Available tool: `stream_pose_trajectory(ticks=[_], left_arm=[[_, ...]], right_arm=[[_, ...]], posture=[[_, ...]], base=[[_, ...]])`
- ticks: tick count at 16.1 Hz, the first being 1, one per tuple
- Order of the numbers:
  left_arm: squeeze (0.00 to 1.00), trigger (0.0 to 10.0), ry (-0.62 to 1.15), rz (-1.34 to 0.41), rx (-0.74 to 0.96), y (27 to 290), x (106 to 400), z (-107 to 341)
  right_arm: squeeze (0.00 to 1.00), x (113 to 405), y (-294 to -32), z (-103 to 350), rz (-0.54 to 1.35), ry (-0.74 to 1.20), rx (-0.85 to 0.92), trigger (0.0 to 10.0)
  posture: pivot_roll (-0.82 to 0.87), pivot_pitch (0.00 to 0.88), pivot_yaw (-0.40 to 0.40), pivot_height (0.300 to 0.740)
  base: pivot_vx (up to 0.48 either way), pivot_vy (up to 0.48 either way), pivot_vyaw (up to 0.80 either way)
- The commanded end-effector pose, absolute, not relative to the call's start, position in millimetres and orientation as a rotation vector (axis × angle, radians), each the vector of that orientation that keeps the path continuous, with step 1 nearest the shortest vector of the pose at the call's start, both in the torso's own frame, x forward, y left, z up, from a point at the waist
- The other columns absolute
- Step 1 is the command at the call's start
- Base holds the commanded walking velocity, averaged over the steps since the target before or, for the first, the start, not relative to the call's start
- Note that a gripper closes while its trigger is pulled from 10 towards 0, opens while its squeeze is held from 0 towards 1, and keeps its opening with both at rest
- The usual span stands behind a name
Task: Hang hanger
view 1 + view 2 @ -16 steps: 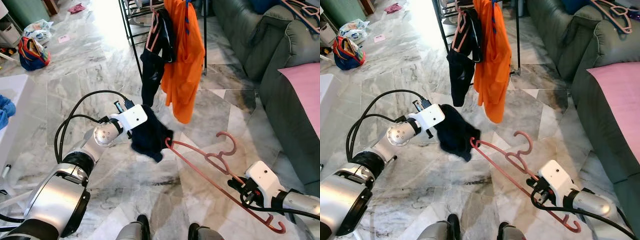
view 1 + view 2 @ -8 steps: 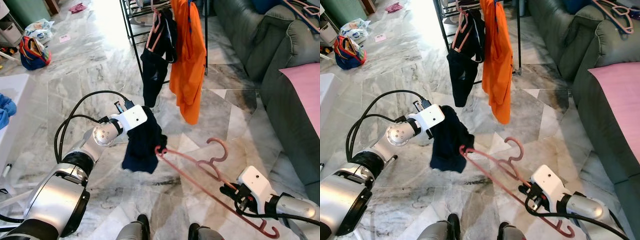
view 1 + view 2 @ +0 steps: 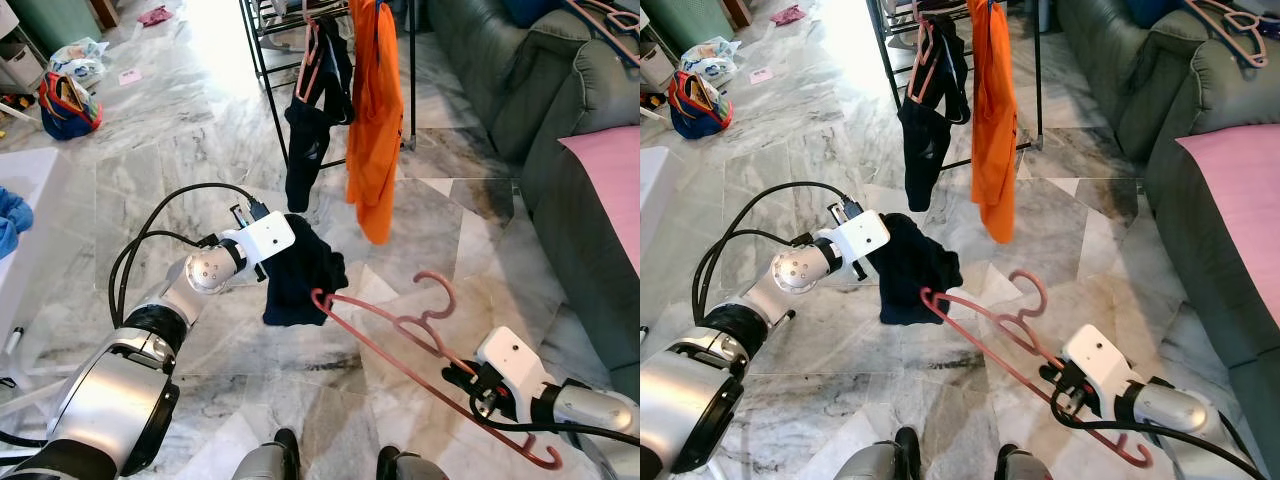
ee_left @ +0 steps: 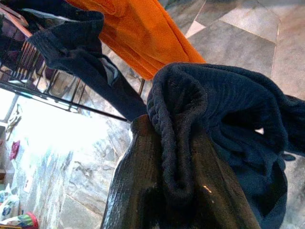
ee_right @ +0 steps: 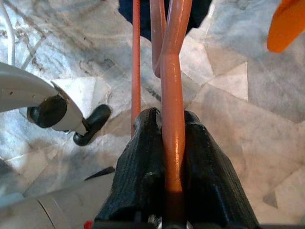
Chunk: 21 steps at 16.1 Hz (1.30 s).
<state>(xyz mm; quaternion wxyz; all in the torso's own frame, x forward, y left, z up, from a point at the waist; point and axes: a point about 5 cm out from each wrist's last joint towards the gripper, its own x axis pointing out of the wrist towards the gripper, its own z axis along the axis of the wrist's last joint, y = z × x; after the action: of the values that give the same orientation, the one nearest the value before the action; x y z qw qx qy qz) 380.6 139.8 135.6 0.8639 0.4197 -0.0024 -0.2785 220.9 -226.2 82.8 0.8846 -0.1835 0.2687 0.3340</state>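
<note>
A: Where was your hanger (image 3: 400,335) rel. to the grippers?

B: You had the right gripper (image 5: 172,143) clamped on its top bar, fingers either side, low at front-right. Hanger ran up-left from there; its far end sat just beside, maybe touching, the dark garment (image 3: 300,275).

A: And the left?

B: Your left gripper (image 4: 167,157) was pinched on that garment's ribbed hem, held above the floor, mid-frame.

A: Surroundings?

B: Grey-white marble floor (image 3: 180,150). Black rack (image 3: 265,40) ahead w/ an orange shirt (image 3: 375,120) & a dark top (image 3: 312,110) hanging. Green sofa (image 3: 520,90) on your right, pink cushion (image 3: 610,180) on it.
</note>
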Motion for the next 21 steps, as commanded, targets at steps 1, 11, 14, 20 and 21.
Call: stream_pose_trajectory(ticks=[1,11,14,20,21], left_arm=[[0.0,10.0,-0.011,-0.576,0.882,148.7,379.8,137.6],[0.0,10.0,-0.063,-0.697,0.864,134.4,370.6,131.8],[0.0,10.0,-0.133,-0.78,0.832,122.3,363.7,132.6],[0.0,10.0,-0.317,-0.941,0.718,93.4,344.6,139.5],[0.0,10.0,-0.345,-0.994,0.703,86.2,336.9,137.5]], right_arm=[[0.0,217.7,-225.9,82.7,0.714,0.566,-0.38,10.0],[0.0,236.2,-234.5,73.6,0.602,0.532,-0.378,10.0],[0.0,242.7,-234.8,70.2,0.58,0.523,-0.371,10.0],[0.0,256.3,-231.5,53.9,0.474,0.508,-0.241,10.0],[0.0,261.5,-234.8,51.4,0.408,0.496,-0.211,10.0]], posture=[[-0.05,0.233,0.117,0.74],[-0.04,0.237,0.117,0.74],[-0.04,0.238,0.115,0.74],[-0.03,0.235,0.11,0.74],[-0.03,0.234,0.11,0.74]], base=[[0.0,0.0,0.0],[0.0,0.0,0.0],[0.0,0.0,0.0],[0.0,0.0,0.0],[0.0,0.0,0.0]])
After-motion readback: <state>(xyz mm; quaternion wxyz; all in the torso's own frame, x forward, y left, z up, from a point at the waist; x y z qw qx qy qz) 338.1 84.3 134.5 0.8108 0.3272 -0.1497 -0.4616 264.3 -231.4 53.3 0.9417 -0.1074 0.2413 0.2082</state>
